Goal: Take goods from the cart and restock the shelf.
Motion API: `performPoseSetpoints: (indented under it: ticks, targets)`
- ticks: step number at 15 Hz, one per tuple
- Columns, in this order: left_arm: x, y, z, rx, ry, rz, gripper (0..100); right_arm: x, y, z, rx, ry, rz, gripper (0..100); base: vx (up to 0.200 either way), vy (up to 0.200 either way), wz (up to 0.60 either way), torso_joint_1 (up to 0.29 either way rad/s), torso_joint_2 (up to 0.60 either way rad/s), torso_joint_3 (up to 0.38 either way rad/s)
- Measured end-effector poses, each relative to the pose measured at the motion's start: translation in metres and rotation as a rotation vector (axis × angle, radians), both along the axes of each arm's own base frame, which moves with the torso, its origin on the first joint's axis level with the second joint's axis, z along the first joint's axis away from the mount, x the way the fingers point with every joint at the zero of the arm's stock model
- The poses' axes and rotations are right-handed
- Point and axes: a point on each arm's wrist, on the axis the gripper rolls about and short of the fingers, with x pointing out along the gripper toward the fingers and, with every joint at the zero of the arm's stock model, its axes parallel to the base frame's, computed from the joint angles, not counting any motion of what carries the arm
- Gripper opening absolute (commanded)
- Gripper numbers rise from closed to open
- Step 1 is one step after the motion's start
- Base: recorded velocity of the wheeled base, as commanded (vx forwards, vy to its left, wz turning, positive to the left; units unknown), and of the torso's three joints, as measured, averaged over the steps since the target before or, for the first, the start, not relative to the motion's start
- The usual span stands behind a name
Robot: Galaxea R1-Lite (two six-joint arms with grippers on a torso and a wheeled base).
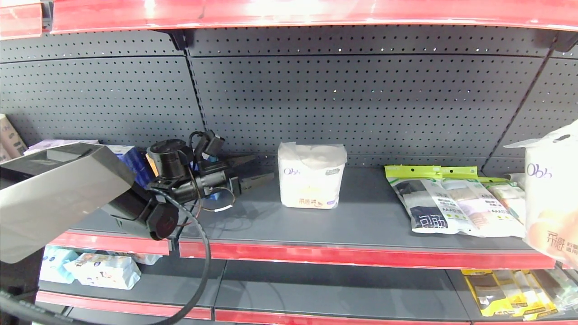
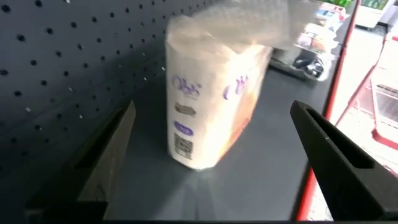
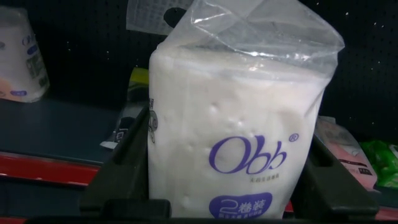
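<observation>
A white paper-roll pack (image 1: 311, 176) stands upright in the middle of the grey shelf deck (image 1: 361, 216). My left gripper (image 1: 253, 174) hangs just left of it, open, fingers pointing at the pack. From the left wrist, that pack (image 2: 214, 93) stands a little beyond the gripper (image 2: 217, 186), with one finger (image 2: 106, 162) spread wide to each side. A second identical pack (image 1: 553, 189) is held up at the shelf's right end. My right gripper (image 3: 227, 186) is shut on this pack (image 3: 236, 137), its fingers (image 3: 124, 168) pressed against both sides.
Flat garment packs with green headers (image 1: 451, 198) lie on the deck to the right. Blue boxes (image 1: 135, 162) stand behind my left arm. The pegboard back wall (image 1: 338, 99) and the red-edged shelf above (image 1: 289, 13) bound the bay. Lower shelves hold tissue packs (image 1: 104, 271) and yellow packets (image 1: 510, 289).
</observation>
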Motion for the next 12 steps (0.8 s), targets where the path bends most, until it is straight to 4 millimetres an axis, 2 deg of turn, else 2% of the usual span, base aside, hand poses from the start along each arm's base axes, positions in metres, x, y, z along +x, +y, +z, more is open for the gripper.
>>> performPoseSetpoints:
  ticks: [12]
  targets:
    - [0.02, -0.006, -0.006, -0.008, -0.031, 0.007, 100, -0.005, 0.002, -0.006, 0.001, 0.007, 0.001, 0, 0.0, 0.0, 0.0, 0.0, 0.0, 0.0]
